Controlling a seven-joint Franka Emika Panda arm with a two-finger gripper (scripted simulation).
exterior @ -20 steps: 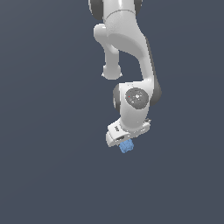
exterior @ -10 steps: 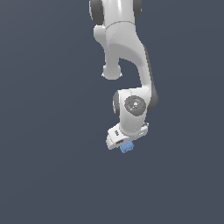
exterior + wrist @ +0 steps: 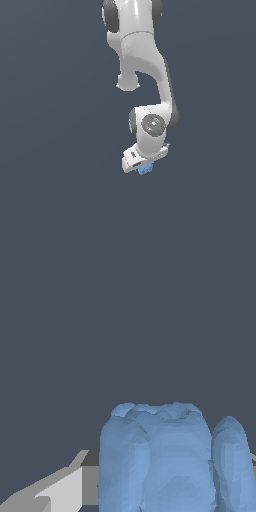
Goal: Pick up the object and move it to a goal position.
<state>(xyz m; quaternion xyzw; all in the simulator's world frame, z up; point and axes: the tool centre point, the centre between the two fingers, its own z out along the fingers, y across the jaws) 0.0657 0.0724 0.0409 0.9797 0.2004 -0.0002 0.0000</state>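
The object [image 3: 145,170] is a small light-blue bumpy block, sitting just under the white hand of the arm in the exterior view. My gripper [image 3: 143,168] is open around the object, and the fingers are mostly hidden behind the hand. In the wrist view the object [image 3: 155,456] fills the lower middle as a ridged blue lump, with one grey finger [image 3: 55,491] showing beside it. The gripper [image 3: 165,491] has it between its fingers, not yet gripped, close to the camera. No goal marker shows in either view.
The white arm [image 3: 142,75] hangs down from the top of the exterior view against a plain dark grey-blue background. No table, edge or other object shows in either view.
The arm's wrist and hand have shifted slightly downward in the exterior view with the object not yet held. The upper arm has shifted a little the same way.
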